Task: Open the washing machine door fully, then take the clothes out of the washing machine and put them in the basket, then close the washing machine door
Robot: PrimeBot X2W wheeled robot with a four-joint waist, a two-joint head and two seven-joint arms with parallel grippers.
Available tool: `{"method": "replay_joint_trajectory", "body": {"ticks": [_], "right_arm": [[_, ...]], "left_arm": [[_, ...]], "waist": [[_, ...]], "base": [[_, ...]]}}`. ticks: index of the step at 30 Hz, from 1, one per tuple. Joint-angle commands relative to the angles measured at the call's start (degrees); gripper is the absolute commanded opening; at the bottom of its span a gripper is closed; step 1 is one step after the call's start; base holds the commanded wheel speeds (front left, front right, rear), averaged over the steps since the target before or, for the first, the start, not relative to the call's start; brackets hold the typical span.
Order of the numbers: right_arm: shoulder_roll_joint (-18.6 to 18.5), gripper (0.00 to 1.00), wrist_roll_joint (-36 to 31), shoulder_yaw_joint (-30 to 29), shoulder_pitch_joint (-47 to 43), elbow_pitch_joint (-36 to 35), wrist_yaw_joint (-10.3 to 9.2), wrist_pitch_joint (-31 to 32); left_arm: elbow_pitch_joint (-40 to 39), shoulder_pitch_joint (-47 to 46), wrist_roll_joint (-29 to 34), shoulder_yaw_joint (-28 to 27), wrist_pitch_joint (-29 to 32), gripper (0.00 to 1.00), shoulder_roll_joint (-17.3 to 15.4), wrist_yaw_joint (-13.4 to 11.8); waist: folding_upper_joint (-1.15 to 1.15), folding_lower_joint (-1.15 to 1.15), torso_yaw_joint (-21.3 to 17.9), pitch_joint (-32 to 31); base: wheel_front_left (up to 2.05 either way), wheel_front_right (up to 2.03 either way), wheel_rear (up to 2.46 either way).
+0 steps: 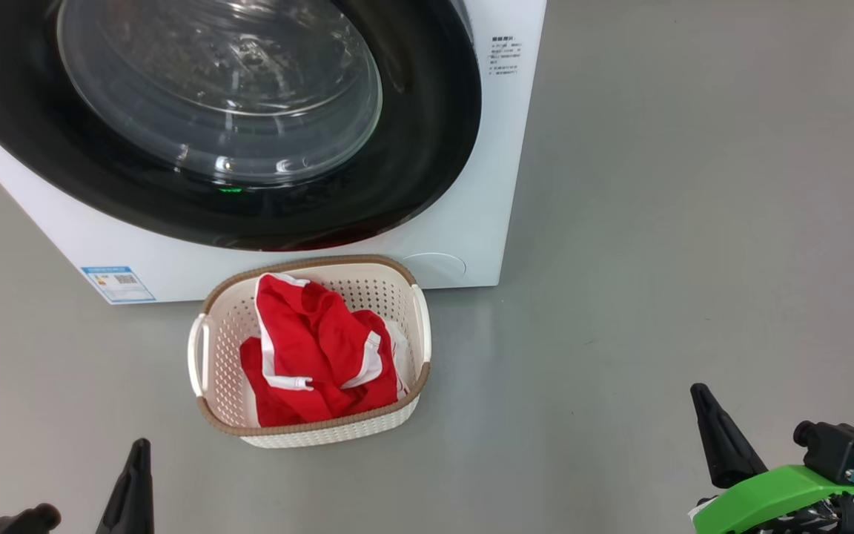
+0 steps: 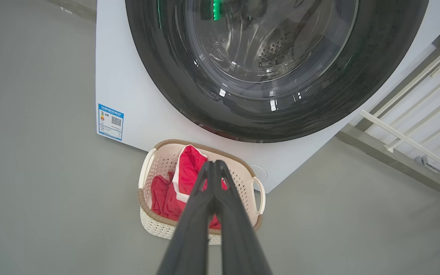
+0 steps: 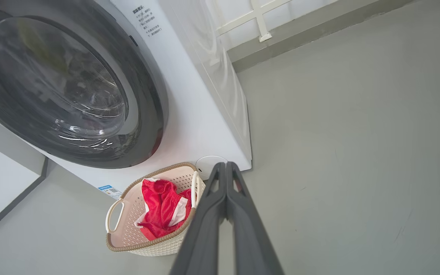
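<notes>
Left gripper [image 2: 213, 165] and right gripper [image 3: 225, 165] are pressing their fingers together, gripping nothing. Clothes [image 1: 316, 348] are lying in the basket [image 1: 308, 265], sitting on the floor [image 1: 657, 259] just beside the washing machine [image 1: 471, 237], below its closed door [image 1: 427, 148].

Blocked at the drum by the door [image 1: 427, 148], flat against the front of the washer [image 1: 464, 245]. Blocked low in front by the basket [image 1: 308, 263], just below the door's bottom edge; touching the washer or not, cannot tell. Open from above into the basket, though taken up most of the way across by clothes [image 1: 308, 348], with bare mesh along the left and far walls. Free over the floor [image 1: 657, 259] right of washer and basket, left of the basket, and on its near side. Bounded past the washer's right side by a white railing [image 2: 407, 141].
</notes>
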State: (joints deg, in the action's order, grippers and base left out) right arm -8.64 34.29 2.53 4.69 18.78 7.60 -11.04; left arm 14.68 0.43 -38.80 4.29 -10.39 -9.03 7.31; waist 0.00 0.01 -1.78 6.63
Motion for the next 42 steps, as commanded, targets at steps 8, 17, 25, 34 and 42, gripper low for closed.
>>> {"method": "replay_joint_trajectory", "body": {"ticks": [8,17,25,34,42], "right_arm": [[-0.1,0.0,6.2,-0.8,1.0,-1.9,-0.03,1.5],[0.3,0.0,11.1,-1.3,1.0,-2.1,-0.04,2.8],[0.7,0.0,15.9,-1.8,1.1,-2.4,-0.05,4.0],[1.1,0.0,21.3,-2.5,1.1,-2.7,-0.05,5.5],[1.5,0.0,26.1,-3.0,1.1,-3.0,-0.06,6.8]], "left_arm": [[-1.0,-2.2,-5.6,-1.6,1.3,0.0,-0.5,0.0],[-1.0,-2.6,-10.0,-2.2,2.5,0.0,0.0,0.1],[-1.0,-2.9,-14.5,-2.8,3.8,0.0,0.4,0.1],[-1.0,-3.4,-19.5,-3.5,5.2,0.0,0.9,0.1],[-0.9,-3.8,-23.9,-4.2,6.5,0.0,1.4,0.1]], "waist": [[0.0,-0.01,0.2,-0.6],[0.0,-0.01,0.3,-1.1],[0.0,-0.01,0.5,-1.6],[0.0,-0.01,0.6,-2.2],[0.0,-0.01,0.8,-2.8]], "base": [[0.0,0.0,0.0],[0.0,0.0,0.0],[0.0,0.0,0.0],[0.0,0.0,0.0],[0.0,0.0,0.0]]}}
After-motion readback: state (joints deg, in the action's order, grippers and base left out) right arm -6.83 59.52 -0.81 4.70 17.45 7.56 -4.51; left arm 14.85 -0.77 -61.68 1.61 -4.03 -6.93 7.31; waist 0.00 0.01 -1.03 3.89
